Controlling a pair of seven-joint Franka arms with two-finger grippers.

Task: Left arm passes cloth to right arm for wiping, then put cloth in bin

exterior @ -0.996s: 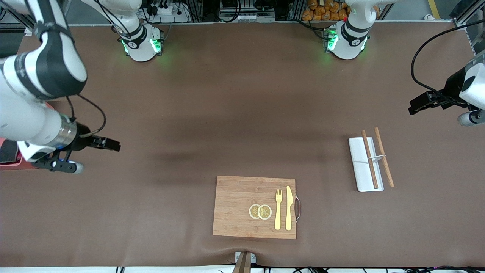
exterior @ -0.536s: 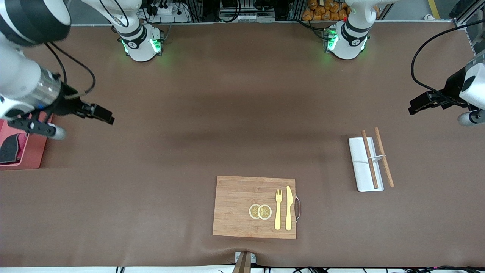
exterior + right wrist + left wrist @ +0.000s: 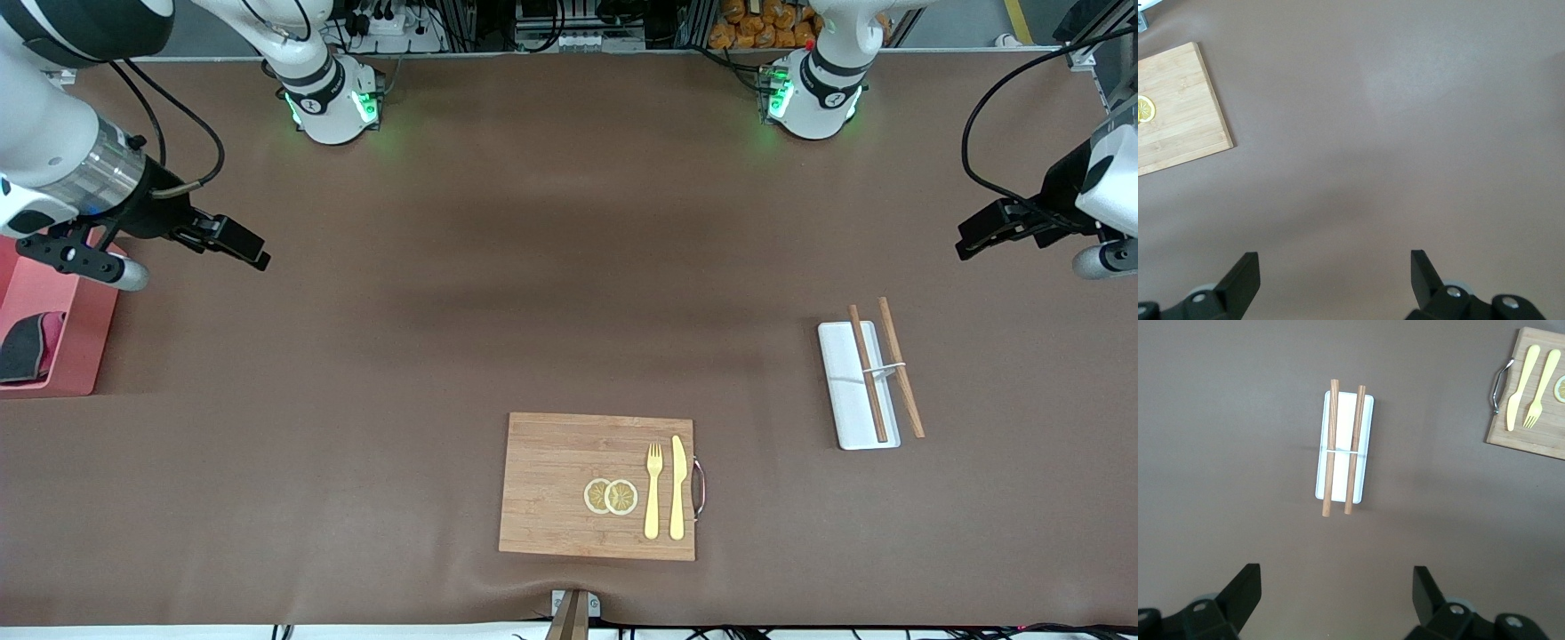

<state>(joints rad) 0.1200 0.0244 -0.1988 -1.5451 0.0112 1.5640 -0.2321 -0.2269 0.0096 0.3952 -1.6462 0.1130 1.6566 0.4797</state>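
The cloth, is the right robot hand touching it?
Apart. The front view shows the cloth lying in the bin, while the open right gripper hangs over bare table beside it.

A wide table covered in a matte brown sheet [image 3: 551,267] fills nearly the whole front view. Its surface shows soft darker bands of shadow across the middle and a faint pale sheen toward the top edge. Along that top edge runs a strip of grey metal framing [image 3: 569,36] crowded with black cables, power strips and silver aluminium profiles; a cluster of orange-yellow packets [image 3: 765,27] sits there toward the left arm's end. Green light glows on the sheet near the top edge in two spots. At the bottom edge, near the middle, a small grey bracket [image 3: 575,606] clamps the sheet, with a white strip below it.
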